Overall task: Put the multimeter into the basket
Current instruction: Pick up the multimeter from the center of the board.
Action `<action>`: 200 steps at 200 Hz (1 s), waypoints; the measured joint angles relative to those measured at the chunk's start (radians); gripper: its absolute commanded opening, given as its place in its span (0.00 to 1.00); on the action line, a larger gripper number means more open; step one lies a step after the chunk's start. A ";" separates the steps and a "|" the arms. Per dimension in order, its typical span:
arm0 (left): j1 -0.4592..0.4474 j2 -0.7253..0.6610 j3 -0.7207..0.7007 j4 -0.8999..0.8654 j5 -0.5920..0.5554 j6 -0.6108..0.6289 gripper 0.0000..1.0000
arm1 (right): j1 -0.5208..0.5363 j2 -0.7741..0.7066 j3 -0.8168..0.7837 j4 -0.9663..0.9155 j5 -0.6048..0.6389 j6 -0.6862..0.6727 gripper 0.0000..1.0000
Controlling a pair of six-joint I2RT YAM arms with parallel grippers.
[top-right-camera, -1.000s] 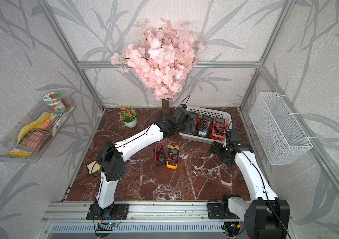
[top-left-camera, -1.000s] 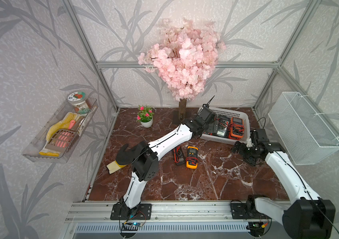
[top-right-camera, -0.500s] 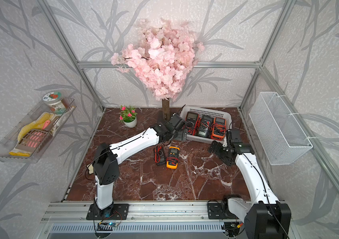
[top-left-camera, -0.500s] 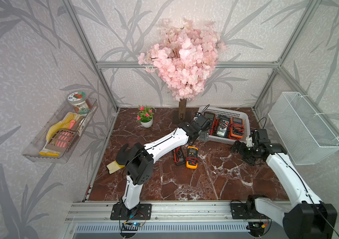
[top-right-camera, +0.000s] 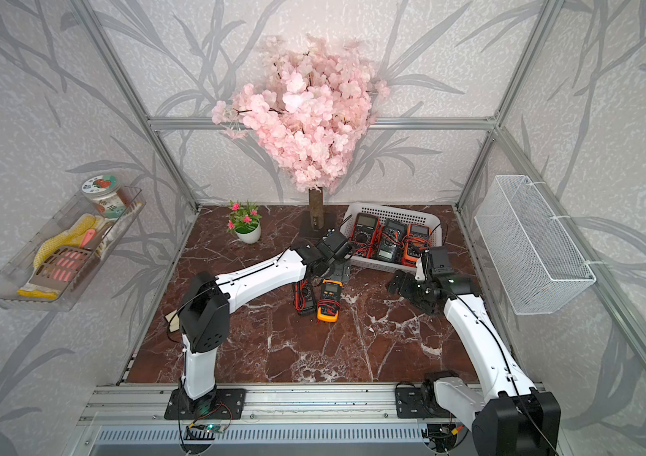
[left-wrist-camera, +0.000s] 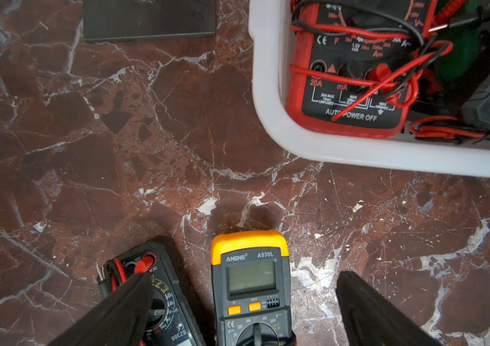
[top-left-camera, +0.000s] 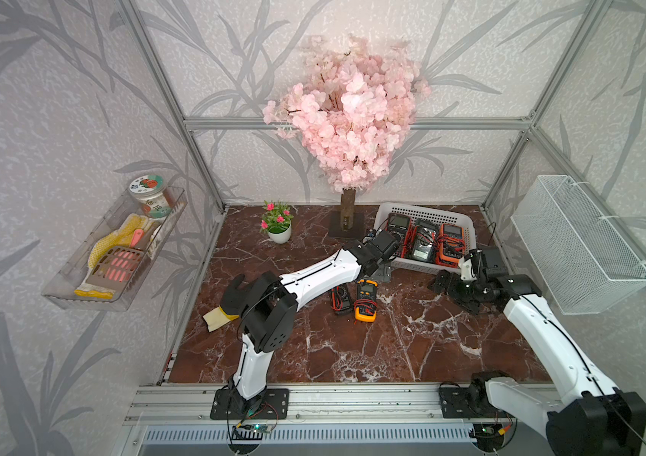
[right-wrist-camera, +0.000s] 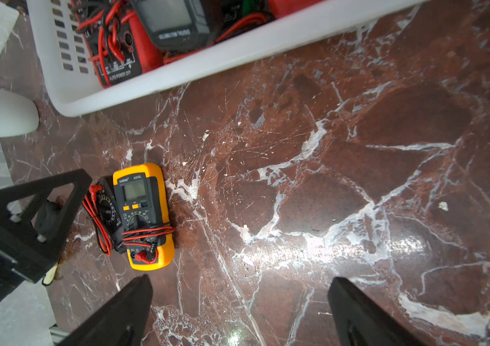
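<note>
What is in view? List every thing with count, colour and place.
table: 1, brown marble, centre
basket: 1, white, back right
red multimeter: 1, red-black, in basket
dark multimeter: 1, grey, basket's middle
orange multimeter: 1, orange, in basket
yellow multimeter: 1, yellow-black, table centre
black multimeter: 1, black, beside yellow one
blossom tree: 1, pink, back
potted plant: 1, pink flowers, back left
glove: 1, black-yellow, table's left
clear tray: 1, clear, left wall
wire bin: 1, white, right wall
left gripper: 1, black, open by yellow multimeter
right gripper: 1, black, open over table
</note>
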 measured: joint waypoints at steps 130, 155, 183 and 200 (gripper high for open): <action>-0.021 0.101 -0.052 0.006 0.039 -0.058 1.00 | 0.026 0.016 0.036 -0.029 0.039 -0.074 0.97; -0.022 0.115 -0.052 0.006 0.042 -0.059 1.00 | 0.026 0.022 0.036 -0.029 0.043 -0.079 0.97; -0.022 0.130 -0.052 0.007 0.043 -0.058 0.99 | 0.026 0.031 0.037 -0.029 0.047 -0.082 0.97; -0.022 0.141 -0.052 0.008 0.047 -0.058 0.97 | 0.026 0.034 0.037 -0.029 0.047 -0.082 0.97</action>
